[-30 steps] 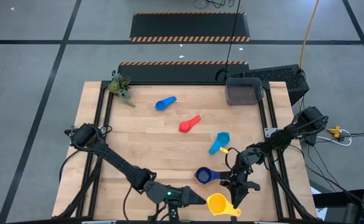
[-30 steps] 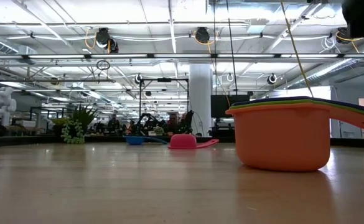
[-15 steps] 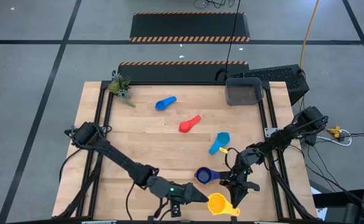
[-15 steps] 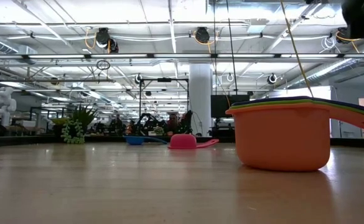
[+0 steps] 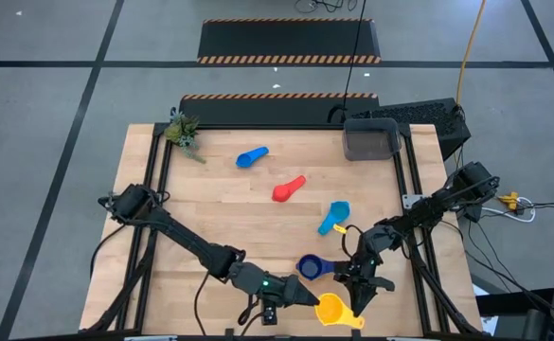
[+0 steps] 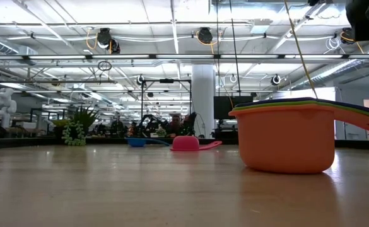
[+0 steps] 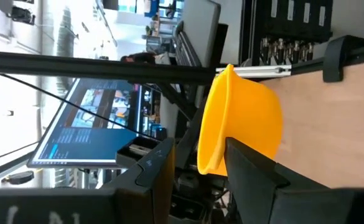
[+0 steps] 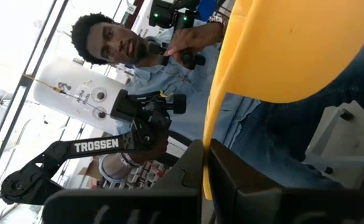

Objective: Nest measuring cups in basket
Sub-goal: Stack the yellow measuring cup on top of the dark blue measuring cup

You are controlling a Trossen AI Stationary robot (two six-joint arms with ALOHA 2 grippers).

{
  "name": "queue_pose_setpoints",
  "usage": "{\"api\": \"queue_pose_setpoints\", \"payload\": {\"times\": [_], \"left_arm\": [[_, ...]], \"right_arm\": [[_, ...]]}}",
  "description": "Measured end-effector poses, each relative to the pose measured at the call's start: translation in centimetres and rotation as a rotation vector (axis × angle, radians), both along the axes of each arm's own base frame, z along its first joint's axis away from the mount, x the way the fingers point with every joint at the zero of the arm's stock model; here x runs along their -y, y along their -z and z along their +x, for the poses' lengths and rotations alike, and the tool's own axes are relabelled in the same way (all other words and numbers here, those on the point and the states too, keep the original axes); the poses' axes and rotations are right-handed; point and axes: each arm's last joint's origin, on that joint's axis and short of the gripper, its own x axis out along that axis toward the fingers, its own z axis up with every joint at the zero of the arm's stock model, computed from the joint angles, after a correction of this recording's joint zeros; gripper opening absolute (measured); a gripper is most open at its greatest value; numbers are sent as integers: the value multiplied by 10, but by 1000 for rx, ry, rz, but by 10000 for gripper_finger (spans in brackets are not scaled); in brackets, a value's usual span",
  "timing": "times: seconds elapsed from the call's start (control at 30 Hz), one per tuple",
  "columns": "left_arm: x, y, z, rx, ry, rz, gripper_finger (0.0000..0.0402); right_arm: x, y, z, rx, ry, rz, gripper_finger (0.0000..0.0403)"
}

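Quickly, where's the yellow cup (image 5: 330, 309) and who has it? /Kim

Front edge of the counter (image 5: 220, 218), right of centre. Right tool (image 5: 360, 305) is clenched on its flat handle. Left tool (image 5: 300, 301) is right at the bowl with the rim running into it; I can't tell whether it is clamped or just standing by. I also can't tell whether the cup is clear of the wood. /me

How will it handle? /Kim

My read is light, stiff plastic, smooth and a bit slippery. It shouldn't break, but it would bounce and roll if dropped. The handle is thin, so a grip there lets the bowl swing. I'd rather hold the rim wall near the handle root for placing. /me

Where's the rest? /Kim

A nested stack sits just behind it: orange cup (image 6: 288, 142) outermost, navy cup (image 5: 310, 267) showing on top. Light blue cup (image 5: 334, 217), red cup (image 5: 289, 188) and blue cup (image 5: 251, 157) lie loose and well apart, running back toward the middle. The basket (image 5: 371, 140) is at the far right corner, well away from all of them. /me

Surface and room? /Kim

Bare wood planks, flat, with low grip I'd guess, so the cups will skate if nudged. A small plant (image 5: 182, 131) sits at the far left corner and a keyboard (image 5: 419, 116) behind the basket. It's an open lab hall, and a person (image 8: 169, 74) is beyond the counter. /me
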Motion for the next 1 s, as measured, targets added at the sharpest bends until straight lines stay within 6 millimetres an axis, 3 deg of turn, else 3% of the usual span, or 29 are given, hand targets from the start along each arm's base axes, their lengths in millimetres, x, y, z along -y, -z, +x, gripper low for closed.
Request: {"api": "queue_pose_setpoints", "payload": {"times": [0.13, 0.53, 0.83, 1.0], "left_arm": [[0, 0, 0, 3, 15, 6, 123], [-3, 1, 2, -16, 58, -20, 11], [-3, 1, 2, -24, 59, -23, 13], [-4, 2, 2, -48, 22, -62, 10]], "right_arm": [[0, 0, 0, 7, 1, -2, 0], [0, 0, 0, 8, -1, -2, 0], [7, 1, 4, -11, 11, -2, 1], [10, 0, 6, -9, 48, 2, 32]]}}
